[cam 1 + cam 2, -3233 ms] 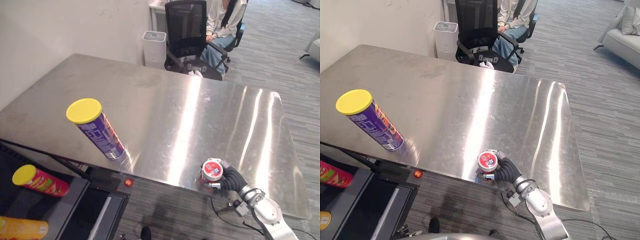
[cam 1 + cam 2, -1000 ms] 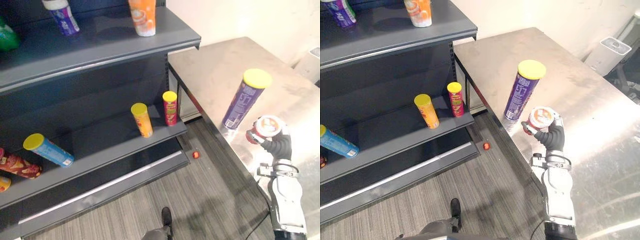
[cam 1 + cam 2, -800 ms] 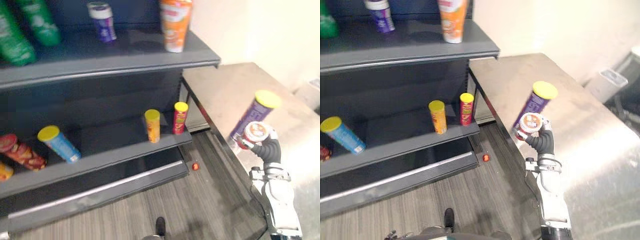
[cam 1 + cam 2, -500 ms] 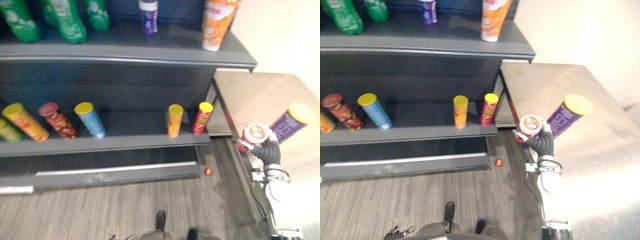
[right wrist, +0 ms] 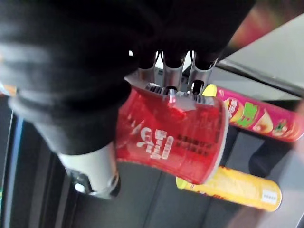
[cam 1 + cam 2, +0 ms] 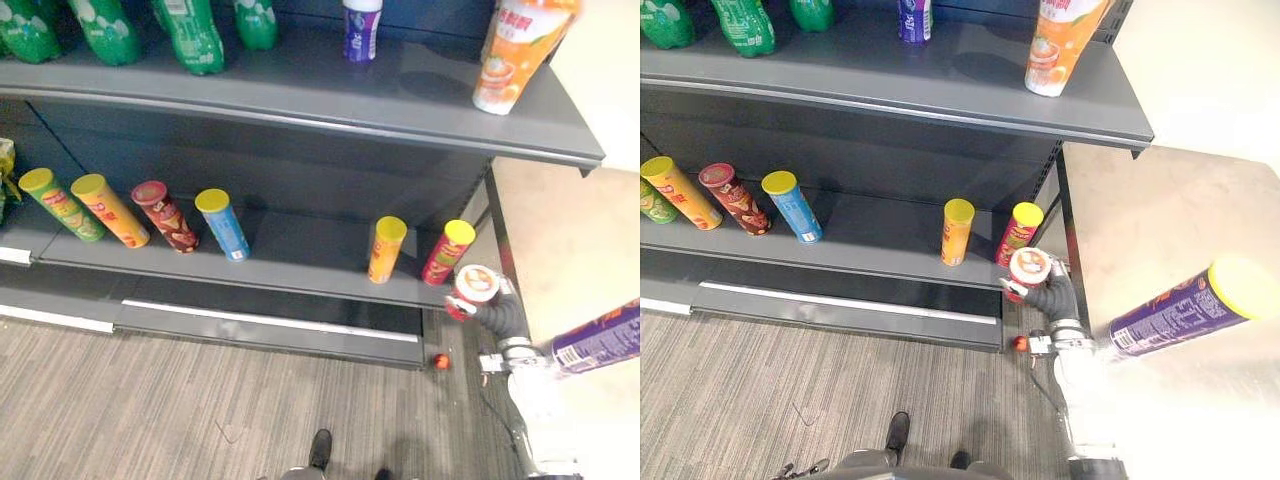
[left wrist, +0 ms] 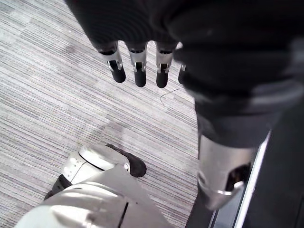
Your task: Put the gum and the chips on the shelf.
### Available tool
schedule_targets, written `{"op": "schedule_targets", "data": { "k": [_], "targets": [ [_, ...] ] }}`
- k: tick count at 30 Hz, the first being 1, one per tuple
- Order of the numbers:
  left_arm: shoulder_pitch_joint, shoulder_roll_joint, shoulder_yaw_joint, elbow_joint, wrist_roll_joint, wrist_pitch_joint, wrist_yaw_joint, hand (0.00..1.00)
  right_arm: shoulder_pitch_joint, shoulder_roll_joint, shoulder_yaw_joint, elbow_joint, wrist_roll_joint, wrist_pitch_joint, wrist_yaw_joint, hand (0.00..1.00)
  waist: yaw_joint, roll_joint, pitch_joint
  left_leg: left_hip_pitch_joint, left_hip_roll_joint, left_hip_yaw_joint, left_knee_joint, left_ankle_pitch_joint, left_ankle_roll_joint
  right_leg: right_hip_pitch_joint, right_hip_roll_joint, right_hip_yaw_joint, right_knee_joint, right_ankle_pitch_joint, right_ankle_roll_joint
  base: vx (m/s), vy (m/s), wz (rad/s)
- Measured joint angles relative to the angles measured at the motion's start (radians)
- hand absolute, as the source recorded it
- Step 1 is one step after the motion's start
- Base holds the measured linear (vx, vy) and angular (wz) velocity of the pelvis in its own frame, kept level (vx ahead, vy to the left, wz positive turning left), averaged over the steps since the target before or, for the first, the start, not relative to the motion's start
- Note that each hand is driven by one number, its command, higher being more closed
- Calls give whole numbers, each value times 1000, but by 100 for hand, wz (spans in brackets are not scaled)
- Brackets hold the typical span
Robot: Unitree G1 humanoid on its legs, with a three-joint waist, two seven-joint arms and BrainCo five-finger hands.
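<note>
Our right hand [image 6: 1054, 296] is clenched round the red gum tub [image 6: 1028, 268], fingers curled on its side and the white lid facing up. The tub hangs in the air just off the right end of the lower shelf [image 6: 870, 262], not yet over the board. The purple chips can [image 6: 1180, 310] stands on the steel counter [image 6: 1140, 200] beside the shelf unit, with no hand on it. Our left hand [image 7: 137, 61] hangs over the floor with its fingers relaxed and holds nothing.

The likeliest trouble, we judge, is a knock. The pink-red chips can [image 6: 1018, 232] stands at the right end of that shelf, just beside the tub, with the yellow chips can [image 6: 956, 232] next to it. A straight push inward could tip one into the other. The free stretch lies between the yellow can and the blue can [image 6: 790, 205], so we would have to reach past the two cans. The upper shelf [image 6: 940, 90] overhangs the lower one (a raised wrist could catch its front edge). Set too near the front lip, the tub could drop to the floor, where a small red ball [image 6: 1020, 343] already lies. On the way back the forearm passes close to the tall purple can, which would topple easily.
</note>
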Motion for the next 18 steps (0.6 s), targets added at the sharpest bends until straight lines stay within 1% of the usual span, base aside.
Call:
{"op": "schedule_targets", "data": {
  "k": [1,3,6,7,8,9,10,11,12,14,16,18],
  "targets": [
    [-11,-2,-6,-2,-1,0,-3,0,-25,0,21,4,2,0,8,100,-1,1,0,-30,-10,-12,51,-16,-15,0,-3,-3,-2,2,-3,-1,-7,26],
    [-21,-4,-6,-5,-3,0,-6,0,-56,-2,44,5,12,0,7,100,5,4,0,-63,-19,-14,123,-42,-18,8,-4,-11,-2,2,-4,-31,3,26],
    [-22,-6,-16,-6,-3,0,-2,0,-128,-11,74,4,18,0,6,100,8,12,-1,-69,-16,-13,100,-41,-18,13,-3,-19,-10,-5,-15,-90,-8,17],
    [-31,-8,-17,-3,-3,0,0,0,-165,-16,79,4,38,0,5,100,16,15,0,-73,-9,9,68,-35,-16,3,-3,-16,-27,0,-23,-150,-9,-2],
    [-37,-13,-19,-1,-3,1,2,0,-192,-25,83,5,40,0,2,100,23,22,2,-68,3,35,42,-13,-16,-3,1,-13,-38,7,-28,-149,-9,-12],
    [-36,-19,-33,0,-1,1,4,0,-222,-31,88,9,40,1,-3,100,29,35,10,-41,10,45,0,19,-17,-5,3,-7,-35,11,-25,-112,-6,-13],
    [-34,-21,-40,0,-1,1,4,0,-236,-31,94,12,40,2,-6,100,30,39,12,-38,10,51,-7,25,-19,-6,3,0,-31,12,-24,-100,17,-30],
    [-24,-24,-49,0,2,1,4,0,-258,-31,116,12,40,4,-16,100,42,43,9,-36,13,72,-7,25,-18,-16,2,22,-27,15,-20,-97,31,-42],
    [-18,-24,-53,0,9,1,5,0,-286,-32,137,12,40,4,-21,100,45,46,9,-36,14,91,-7,25,-18,-22,1,37,-26,17,-17,-113,41,-48],
    [-15,-21,-68,-1,12,0,4,0,-329,-40,155,12,40,8,-23,100,46,48,6,-43,15,97,-8,26,-14,-35,1,51,-25,18,-16,-63,30,-26],
    [-15,-12,-99,-1,18,0,3,0,-410,-71,167,18,40,12,-29,100,49,48,6,-42,16,116,-8,29,-9,-37,1,68,-35,24,-7,-37,26,-20],
    [-17,-3,-124,-1,19,0,4,0,-488,-82,174,29,40,14,-41,100,49,48,6,-47,16,120,-8,31,-7,-48,0,77,-34,31,-9,-16,13,-16]
  ]
}}
